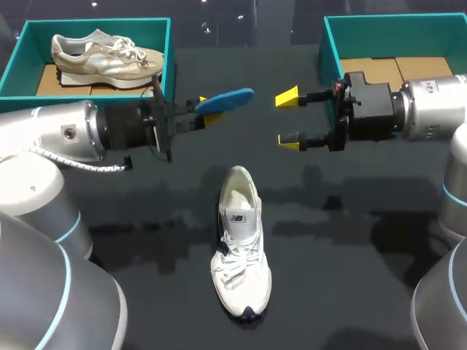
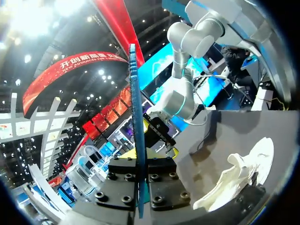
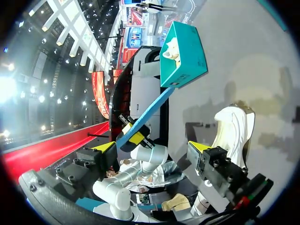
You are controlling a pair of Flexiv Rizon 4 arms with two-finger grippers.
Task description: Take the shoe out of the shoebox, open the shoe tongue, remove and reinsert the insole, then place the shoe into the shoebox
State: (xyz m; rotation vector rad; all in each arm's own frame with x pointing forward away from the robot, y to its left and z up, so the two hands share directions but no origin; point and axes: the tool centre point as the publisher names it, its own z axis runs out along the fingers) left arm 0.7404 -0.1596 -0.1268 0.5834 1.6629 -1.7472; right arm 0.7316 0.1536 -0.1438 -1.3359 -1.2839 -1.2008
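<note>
A white shoe (image 1: 241, 244) lies on the dark table, toe toward the front edge, tongue pulled back; it also shows in the wrist views (image 2: 239, 173) (image 3: 232, 129). Above and behind it my left gripper (image 1: 201, 113) is shut on the side edge of a blue insole (image 1: 226, 99), which juts toward my right gripper (image 1: 288, 119). In the left wrist view the insole (image 2: 136, 117) stands edge-on between the fingers of the left gripper (image 2: 140, 187). The right gripper (image 3: 152, 150) is open and empty, facing the insole (image 3: 150, 112) a short way off.
A teal shoebox (image 1: 22, 51) at the back left holds a beige shoe (image 1: 106, 58). A second teal shoebox (image 1: 394, 25) at the back right shows only its cardboard floor. Both arms hover over the table between the boxes.
</note>
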